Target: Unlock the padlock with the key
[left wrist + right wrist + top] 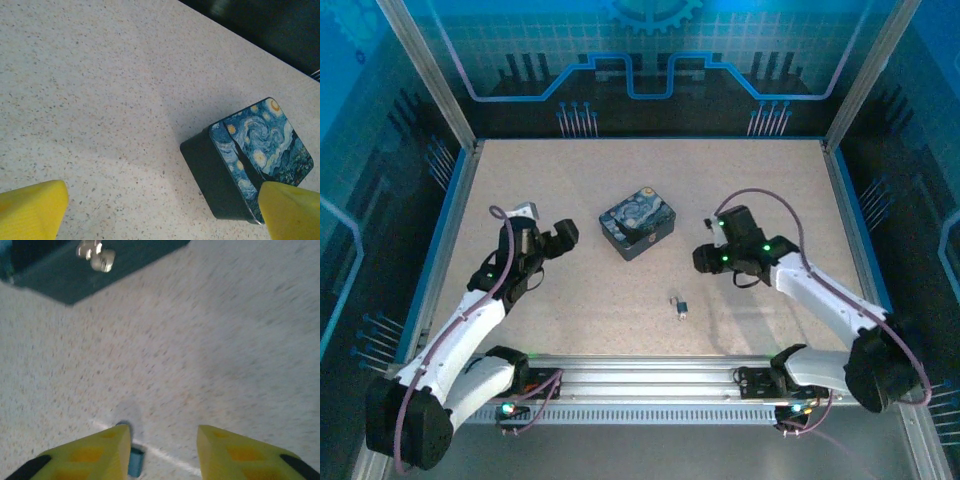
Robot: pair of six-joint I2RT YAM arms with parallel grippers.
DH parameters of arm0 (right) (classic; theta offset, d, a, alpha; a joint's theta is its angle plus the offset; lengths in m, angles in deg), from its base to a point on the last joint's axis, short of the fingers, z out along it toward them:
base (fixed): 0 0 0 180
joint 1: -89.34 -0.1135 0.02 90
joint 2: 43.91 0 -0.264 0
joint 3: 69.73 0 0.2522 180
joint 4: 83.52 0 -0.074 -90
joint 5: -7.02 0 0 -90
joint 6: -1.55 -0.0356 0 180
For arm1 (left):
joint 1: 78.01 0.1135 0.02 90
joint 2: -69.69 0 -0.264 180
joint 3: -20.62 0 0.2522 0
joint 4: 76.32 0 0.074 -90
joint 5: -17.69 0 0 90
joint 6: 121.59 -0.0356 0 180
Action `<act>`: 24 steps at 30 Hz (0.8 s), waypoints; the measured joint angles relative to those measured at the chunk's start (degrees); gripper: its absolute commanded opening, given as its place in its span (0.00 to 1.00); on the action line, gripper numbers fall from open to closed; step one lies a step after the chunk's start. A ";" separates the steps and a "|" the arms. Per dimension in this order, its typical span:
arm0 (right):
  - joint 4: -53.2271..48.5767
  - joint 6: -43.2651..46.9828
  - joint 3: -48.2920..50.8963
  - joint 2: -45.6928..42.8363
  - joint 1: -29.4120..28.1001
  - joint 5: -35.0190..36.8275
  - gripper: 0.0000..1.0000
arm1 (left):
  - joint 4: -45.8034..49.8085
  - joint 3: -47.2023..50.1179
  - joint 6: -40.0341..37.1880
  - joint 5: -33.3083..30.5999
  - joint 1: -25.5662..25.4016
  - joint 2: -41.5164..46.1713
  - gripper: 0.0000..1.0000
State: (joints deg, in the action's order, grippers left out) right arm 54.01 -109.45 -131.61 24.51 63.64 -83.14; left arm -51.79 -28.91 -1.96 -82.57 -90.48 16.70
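Padlock loose on the table, both grippers empty.
The padlock [678, 304] was a tiny blue lump, its shackle silvery. It lay on the speckled table [570, 180] between the two arms, nearer the bases than the painted tin [638, 222]. The left gripper [162, 200] gaped wide beside the tin; the right gripper [162, 437] stood partly parted, holding nothing.

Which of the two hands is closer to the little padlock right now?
The right hand. The padlock lies on the table just toward the near edge from it, while the left hand sits farther off, left of the blue tin.
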 measured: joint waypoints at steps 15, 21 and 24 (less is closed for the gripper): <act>6.71 6.62 7.69 -12.48 20.00 1.38 1.00 | 0.57 -0.50 -1.77 -6.75 0.55 0.61 0.99; 14.34 7.37 14.03 -13.44 25.42 0.94 1.00 | -4.22 1.97 -5.95 -11.56 0.70 0.85 0.99; 18.78 9.29 17.22 -13.05 26.25 1.07 1.00 | -7.23 4.85 -9.01 -12.50 0.70 0.90 0.99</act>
State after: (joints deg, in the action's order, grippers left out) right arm 72.79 -100.16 -114.39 11.46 89.89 -82.07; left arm -59.03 -24.06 -10.97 -95.07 -89.78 17.60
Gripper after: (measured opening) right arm 0.997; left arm 0.990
